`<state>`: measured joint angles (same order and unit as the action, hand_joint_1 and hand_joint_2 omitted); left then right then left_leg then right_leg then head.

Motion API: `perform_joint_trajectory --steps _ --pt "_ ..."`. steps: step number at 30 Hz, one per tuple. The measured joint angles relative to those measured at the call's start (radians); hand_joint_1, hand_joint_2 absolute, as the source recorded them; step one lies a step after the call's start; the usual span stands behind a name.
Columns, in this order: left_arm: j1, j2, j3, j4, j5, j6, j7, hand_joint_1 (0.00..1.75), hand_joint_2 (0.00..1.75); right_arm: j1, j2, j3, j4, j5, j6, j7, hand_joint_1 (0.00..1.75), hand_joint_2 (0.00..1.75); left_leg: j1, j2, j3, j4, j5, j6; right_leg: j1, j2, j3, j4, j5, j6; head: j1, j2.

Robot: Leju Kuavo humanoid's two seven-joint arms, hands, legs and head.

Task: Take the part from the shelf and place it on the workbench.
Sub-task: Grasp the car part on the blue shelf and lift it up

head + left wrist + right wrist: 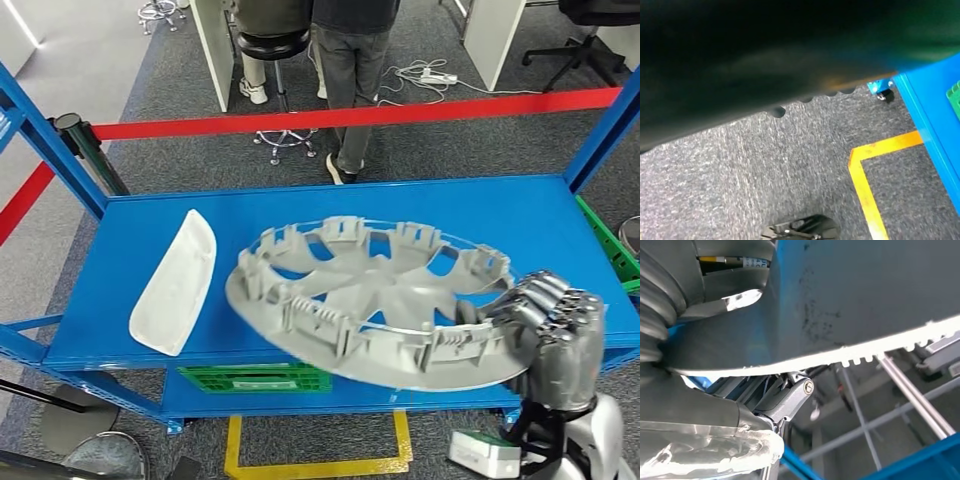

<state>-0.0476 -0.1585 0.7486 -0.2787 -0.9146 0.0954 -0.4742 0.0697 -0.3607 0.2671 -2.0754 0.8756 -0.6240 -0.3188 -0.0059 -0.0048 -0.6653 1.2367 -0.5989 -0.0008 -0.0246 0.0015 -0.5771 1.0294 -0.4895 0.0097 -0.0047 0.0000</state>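
So I've got the wheel cover [370, 300] in my right hand [555, 335], fingers wrapped round its rim on the right side, thumb side tucked underneath from what I can make out. The cover is a big grey plastic disc, turned inner face up so all the clips and ribs around the edge are showing. It's tilted a bit, with the near edge hanging out past the front lip of the blue shelf [121, 240] and the rest over the shelf top. I can't tell if the far edge is touching the shelf or not.

From my right wrist, the cover's dark smooth face [866, 295] sits right against my hand [685, 405].

On the shelf, off to the left of the cover, there's a white curved plastic piece [175, 283] lying apart from it. A green crate [256, 378] sits on the lower level, under the cover's near edge.

My left hand: can't tell what it's doing. That wrist's picture has grey carpet with yellow tape [866, 195] on it.
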Motion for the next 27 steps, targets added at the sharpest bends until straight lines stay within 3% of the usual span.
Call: perform_joint_trajectory --steps 1,2,3,6,8,10,12,15,16,17,18,21,23,25,27 --pt "0.001 0.0 0.0 0.001 -0.001 0.0 0.0 0.0 0.0 -0.002 0.005 0.016 0.001 -0.001 0.002 0.0 1.75 1.75 0.0 0.0 -0.023 0.044 -0.01 0.001 0.002 -0.001 0.0 0.0 0.0 -0.001 0.0 0.0" --pt "0.001 -0.001 0.0 0.002 -0.002 0.0 0.0 0.0 0.0 -0.004 0.01 0.028 0.002 -0.003 0.005 -0.001 1.75 1.75 0.0 0.0 -0.031 0.057 -0.001 0.003 0.004 -0.001 0.0 0.0 -0.001 -0.002 0.0 0.0" --pt "0.002 -0.001 0.0 0.003 -0.003 0.0 0.0 0.0 0.0 -0.009 0.014 0.039 0.003 -0.003 0.011 -0.001 1.75 1.75 0.0 0.0 -0.022 0.033 0.028 0.007 0.005 -0.001 0.001 0.0 -0.001 -0.002 0.0 0.0" --pt "-0.001 0.0 -0.005 0.003 -0.008 -0.002 0.001 0.0 0.0 -0.038 0.029 0.08 0.014 0.015 0.042 -0.001 1.75 1.75 -0.005 0.0 0.054 -0.141 0.126 0.025 0.009 0.003 0.003 0.001 -0.002 0.0 0.001 0.0" --pt "-0.007 0.0 -0.013 0.003 -0.014 -0.007 0.004 0.0 0.87 -0.066 0.045 0.12 0.034 0.038 0.06 0.006 1.75 1.75 -0.008 0.0 0.076 -0.2 0.133 0.03 0.011 0.005 -0.004 0.002 0.0 0.007 0.001 0.0" --pt "-0.012 0.0 -0.023 0.003 -0.022 -0.016 0.007 0.0 1.75 -0.097 0.063 0.17 0.064 0.059 0.07 0.019 1.75 1.75 -0.006 0.0 0.079 -0.216 0.132 0.033 0.011 0.005 -0.011 0.0 0.002 0.017 0.001 0.0" --pt "-0.016 -0.001 -0.034 0.003 -0.026 -0.025 0.007 0.0 1.75 -0.132 0.078 0.217 0.094 0.076 0.073 0.033 1.75 1.75 -0.002 0.001 0.083 -0.228 0.139 0.04 0.011 0.003 -0.026 0.025 -0.016 0.024 0.003 0.0" --pt "-0.024 -0.002 -0.05 0.005 -0.035 -0.036 0.004 0.0 1.75 -0.176 0.099 0.278 0.14 0.101 0.073 0.057 1.75 1.75 -0.002 0.002 0.085 -0.232 0.142 0.045 0.011 0.001 -0.106 0.193 -0.098 0.031 0.007 0.0" --pt "-0.025 -0.002 -0.056 0.007 -0.038 -0.039 0.001 0.0 1.75 -0.185 0.105 0.296 0.153 0.107 0.072 0.067 1.75 1.75 -0.003 0.002 0.085 -0.231 0.142 0.045 0.011 0.001 -0.131 0.243 -0.113 0.033 0.006 0.0" --pt "-0.025 -0.001 -0.061 0.008 -0.04 -0.041 -0.001 0.0 1.75 -0.193 0.11 0.31 0.164 0.111 0.071 0.076 1.75 1.75 -0.004 0.001 0.085 -0.231 0.142 0.046 0.011 0.001 -0.143 0.263 -0.11 0.034 0.006 0.0" --pt "-0.025 0.0 -0.066 0.009 -0.04 -0.039 -0.002 0.0 1.75 -0.2 0.112 0.323 0.174 0.115 0.069 0.085 1.75 1.75 -0.004 0.001 0.085 -0.23 0.141 0.046 0.011 0.001 -0.135 0.245 -0.088 0.033 0.006 0.0" --pt "-0.024 0.001 -0.075 0.01 -0.038 -0.025 -0.002 0.0 1.75 -0.216 0.116 0.345 0.192 0.126 0.064 0.104 1.75 1.75 -0.007 -0.001 0.086 -0.226 0.137 0.041 0.013 0.0 -0.045 0.06 -0.001 0.024 0.006 0.0" --pt "-0.024 0.001 -0.076 0.011 -0.034 -0.015 0.002 0.0 1.75 -0.217 0.117 0.352 0.2 0.132 0.056 0.113 1.75 1.75 -0.01 -0.002 0.081 -0.222 0.137 0.033 0.015 0.001 -0.013 -0.001 0.009 0.016 0.005 0.0" --pt "-0.023 0.001 -0.076 0.011 -0.028 -0.007 0.007 0.0 1.75 -0.215 0.118 0.357 0.205 0.137 0.047 0.119 1.75 1.75 -0.011 -0.001 0.079 -0.221 0.137 0.025 0.015 0.003 -0.01 -0.006 0.01 0.008 0.005 0.0" --pt "-0.023 0.001 -0.076 0.011 -0.025 -0.003 0.009 0.0 1.75 -0.214 0.12 0.36 0.207 0.14 0.042 0.121 1.75 1.75 -0.008 -0.001 0.071 -0.198 0.116 0.015 0.012 0.002 -0.006 -0.011 0.013 -0.002 0.002 0.0"
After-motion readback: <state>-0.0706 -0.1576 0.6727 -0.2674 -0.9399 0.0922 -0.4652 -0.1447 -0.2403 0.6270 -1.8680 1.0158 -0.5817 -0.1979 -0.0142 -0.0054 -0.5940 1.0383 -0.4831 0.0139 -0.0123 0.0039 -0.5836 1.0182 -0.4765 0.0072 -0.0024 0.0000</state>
